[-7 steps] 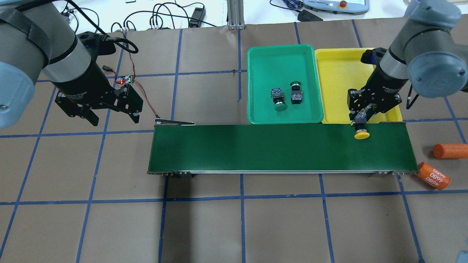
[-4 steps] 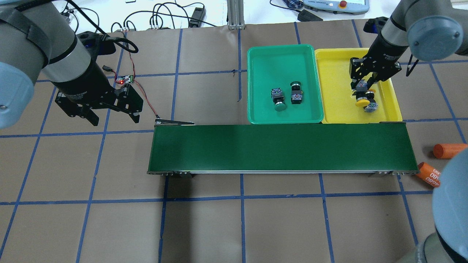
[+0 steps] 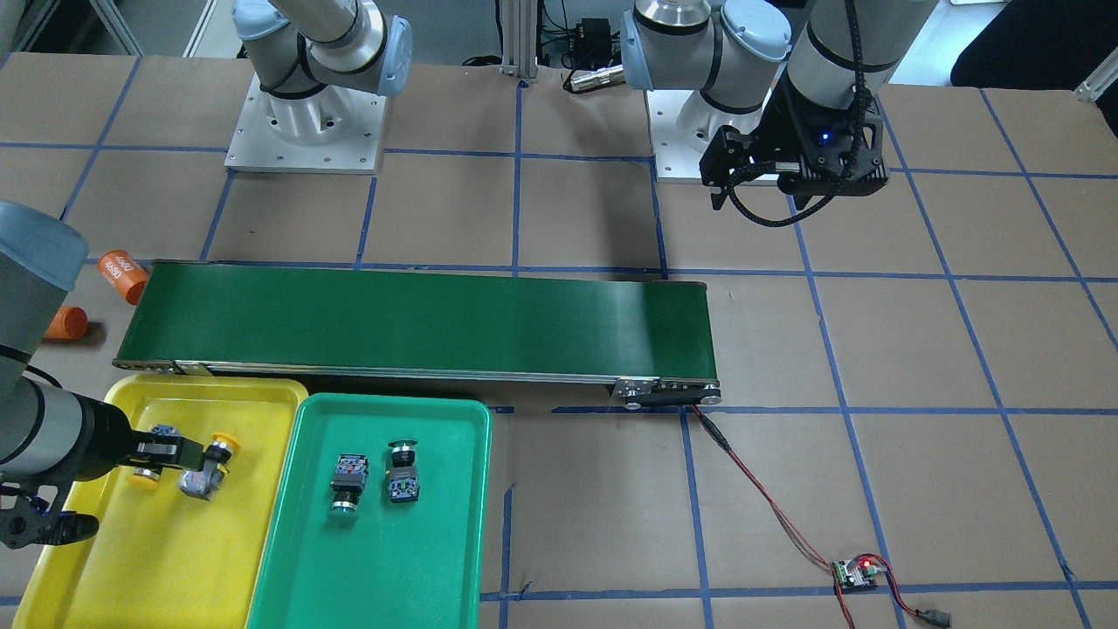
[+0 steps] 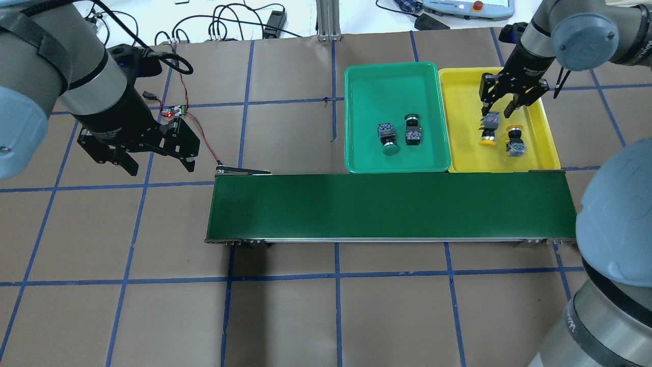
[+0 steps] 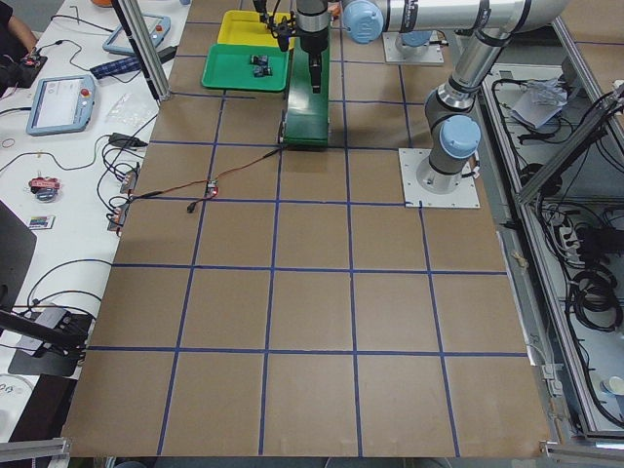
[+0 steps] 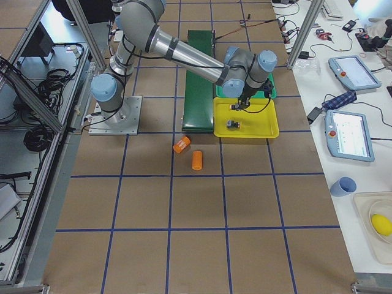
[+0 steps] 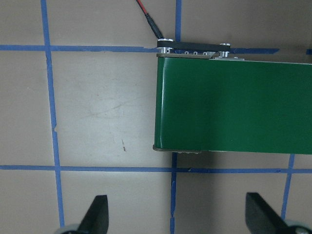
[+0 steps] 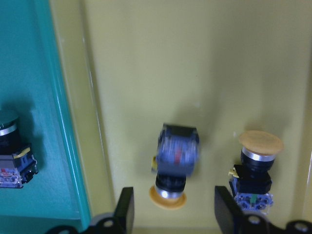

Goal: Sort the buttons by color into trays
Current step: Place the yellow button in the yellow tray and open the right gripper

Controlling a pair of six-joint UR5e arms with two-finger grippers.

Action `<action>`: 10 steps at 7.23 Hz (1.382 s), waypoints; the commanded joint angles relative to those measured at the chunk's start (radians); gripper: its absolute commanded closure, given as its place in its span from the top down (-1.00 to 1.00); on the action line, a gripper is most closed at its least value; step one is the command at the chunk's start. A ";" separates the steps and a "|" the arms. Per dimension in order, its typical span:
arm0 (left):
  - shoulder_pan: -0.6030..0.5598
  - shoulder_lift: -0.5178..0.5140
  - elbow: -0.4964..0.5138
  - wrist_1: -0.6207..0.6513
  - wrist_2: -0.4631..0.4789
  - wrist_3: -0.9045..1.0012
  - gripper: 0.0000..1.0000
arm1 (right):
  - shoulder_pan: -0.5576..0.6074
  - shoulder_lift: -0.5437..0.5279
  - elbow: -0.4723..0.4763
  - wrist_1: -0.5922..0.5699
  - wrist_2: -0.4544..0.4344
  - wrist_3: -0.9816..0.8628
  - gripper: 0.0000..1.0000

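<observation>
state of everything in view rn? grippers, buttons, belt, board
Left gripper: open, empty, over the table off the belt's end.
Right gripper: open, empty, above the yellow tray.
Yellow buttons: both lying in the yellow tray, one only just released by the gripper.
Green buttons: both lying in the green tray.
Belt: nothing on it; running or not, cannot tell.
Board: red light on.

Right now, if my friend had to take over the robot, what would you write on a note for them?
Left end effector: open, empty, beyond the left end of the belt.
Right end effector: open, empty, above the yellow tray.
Both yellow buttons lie in the yellow tray, both green buttons in the green tray.
Done: all four look sorted; the belt carries none.
Left: probably only to pull the arms back.
</observation>
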 commanded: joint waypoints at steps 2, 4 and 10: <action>0.000 0.001 0.001 0.001 -0.003 -0.001 1.00 | 0.005 -0.128 -0.001 0.122 -0.006 0.005 1.00; 0.000 0.004 0.001 0.001 0.003 -0.006 1.00 | 0.108 -0.370 0.139 0.195 -0.058 0.048 1.00; 0.000 0.007 0.000 0.017 0.000 -0.009 1.00 | 0.198 -0.517 -0.007 0.357 -0.034 0.128 1.00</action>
